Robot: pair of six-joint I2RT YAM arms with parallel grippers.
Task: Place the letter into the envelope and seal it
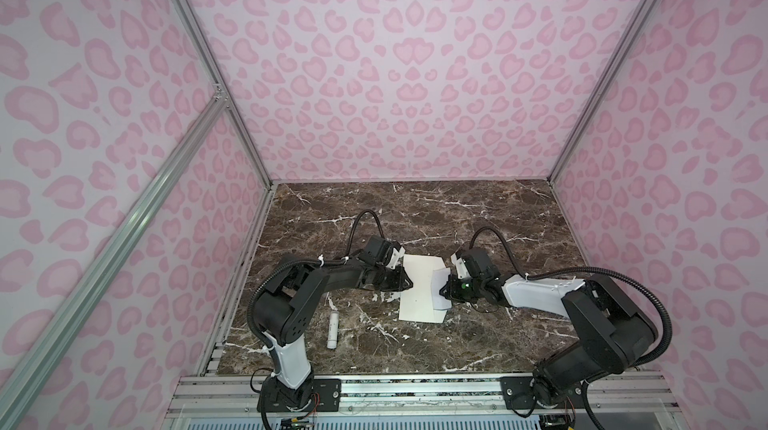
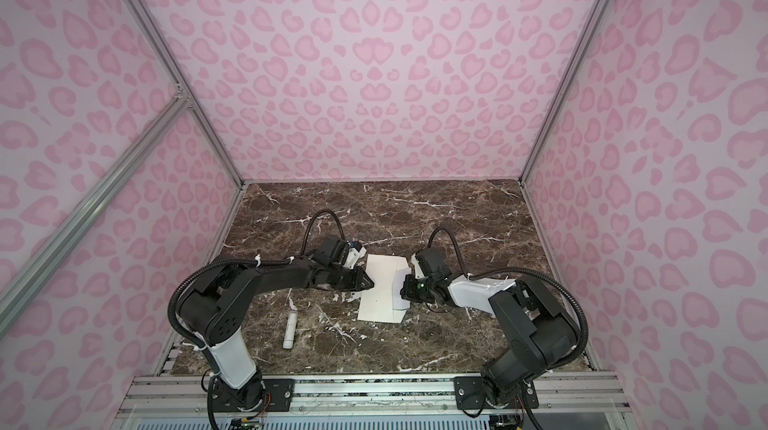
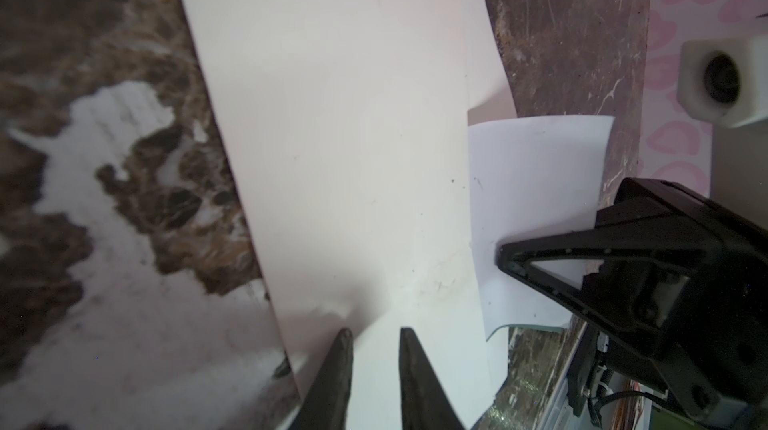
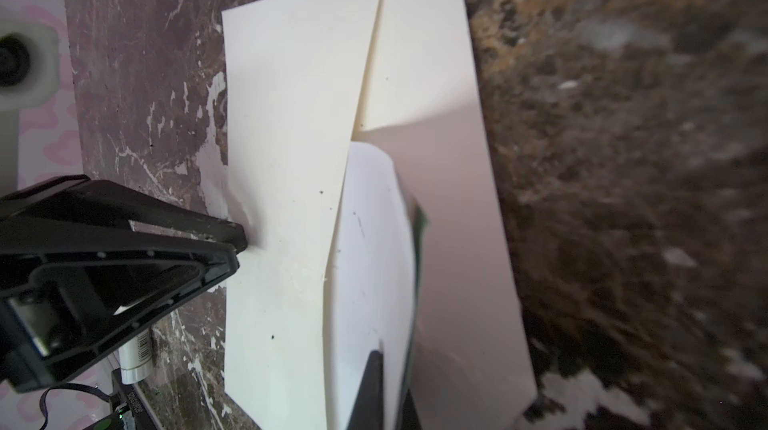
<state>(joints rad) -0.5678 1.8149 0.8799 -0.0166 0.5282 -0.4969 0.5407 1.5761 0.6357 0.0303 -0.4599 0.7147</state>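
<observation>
R gripper (image 3: 507, 257) clamped on letter (image 3: 536, 183), feeding it left into envelope (image 3: 353, 137) mouth. Looks only partly in, card bowing up. L gripper (image 3: 376, 336) jaws narrowly apart at envelope's left edge, paper dimpled there. Imo it's just bracing so envelope won't slide. Flap (image 4: 453, 220) lies open to right, under card. R wrist cam shows green border + mouth gap, top views don't. Only top views show whole white stick (image 1: 332, 330), near-left on table.
</observation>
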